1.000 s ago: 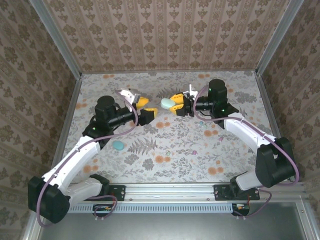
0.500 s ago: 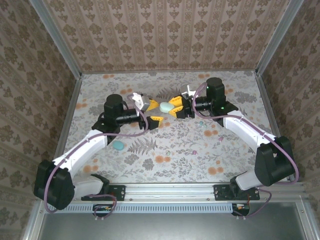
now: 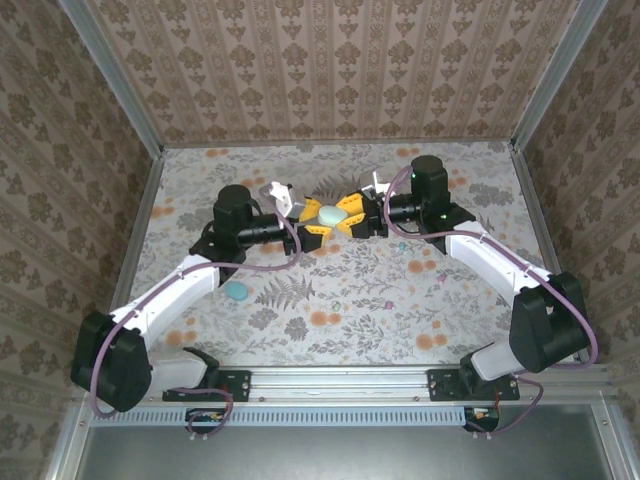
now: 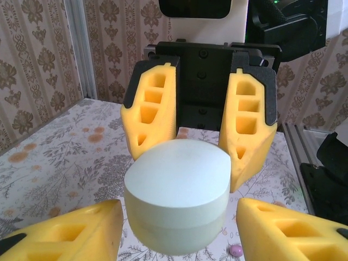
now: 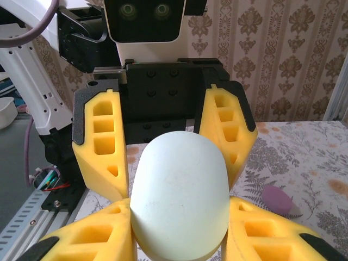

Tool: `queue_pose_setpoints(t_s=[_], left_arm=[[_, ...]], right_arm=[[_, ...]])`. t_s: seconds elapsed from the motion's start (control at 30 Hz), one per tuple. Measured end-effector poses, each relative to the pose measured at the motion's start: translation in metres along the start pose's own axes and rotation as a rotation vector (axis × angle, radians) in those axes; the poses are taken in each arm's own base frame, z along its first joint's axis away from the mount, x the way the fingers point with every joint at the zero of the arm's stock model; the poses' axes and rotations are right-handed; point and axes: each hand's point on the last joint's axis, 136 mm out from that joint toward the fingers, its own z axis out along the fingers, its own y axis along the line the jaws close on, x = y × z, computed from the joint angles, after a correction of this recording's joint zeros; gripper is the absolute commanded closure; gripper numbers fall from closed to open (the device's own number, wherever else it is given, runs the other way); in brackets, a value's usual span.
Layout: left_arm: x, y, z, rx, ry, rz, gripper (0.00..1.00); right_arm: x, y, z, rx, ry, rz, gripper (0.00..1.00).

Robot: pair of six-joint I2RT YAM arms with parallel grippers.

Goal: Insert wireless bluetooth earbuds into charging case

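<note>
The pale mint charging case (image 3: 331,213) hangs in the air above the middle of the table, lid closed. My right gripper (image 3: 345,214) is shut on it from the right; in the right wrist view its own yellow fingers (image 5: 98,234) press against both sides of the case (image 5: 179,190). My left gripper (image 3: 320,221) faces it from the left. In the left wrist view its jaws straddle the case (image 4: 176,190), with a narrow gap still showing at the right finger (image 4: 288,228). A small mint oval piece (image 3: 236,290) lies on the table by the left arm.
A small pink-purple piece (image 5: 277,199) lies on the floral tabletop below the grippers, seen also in the left wrist view as a pink bead (image 4: 236,250). Patterned walls and metal frame posts (image 3: 140,200) enclose the table on three sides.
My left arm has swung right towards the case and its jaws have narrowed around it. The right gripper has held the case almost still, shifting slightly left.
</note>
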Motion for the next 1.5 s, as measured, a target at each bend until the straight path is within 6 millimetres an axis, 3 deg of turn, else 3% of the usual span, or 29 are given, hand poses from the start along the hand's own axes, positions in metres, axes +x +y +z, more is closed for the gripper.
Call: queue_pose_setpoints(t_s=[0.17, 0.63, 0.97, 1.3, 1.5], left_arm=[[-0.0042, -0.0006, 0.0008, 0.002, -0.009, -0.001, 0.56], [-0.0066, -0.0013, 0.0022, 0.007, -0.011, 0.002, 0.49], [-0.0073, -0.0002, 0.0020, 0.002, -0.012, 0.003, 0.62], [-0.0068, 0.0003, 0.0018, 0.000, -0.010, 0.000, 0.64], [-0.0083, 0.0032, 0.0019, -0.019, -0.014, 0.003, 0.65]], right_arm=[[-0.0003, -0.0001, -0.0001, 0.000, -0.001, -0.009, 0.68], [-0.0082, -0.0020, 0.0012, 0.009, -0.023, -0.045, 0.67], [-0.0097, -0.0015, 0.0012, 0.006, -0.028, -0.054, 0.65], [-0.0070, -0.0023, 0.0015, 0.016, -0.017, -0.051, 0.52], [-0.0082, -0.0065, -0.0012, 0.067, -0.002, -0.068, 0.50]])
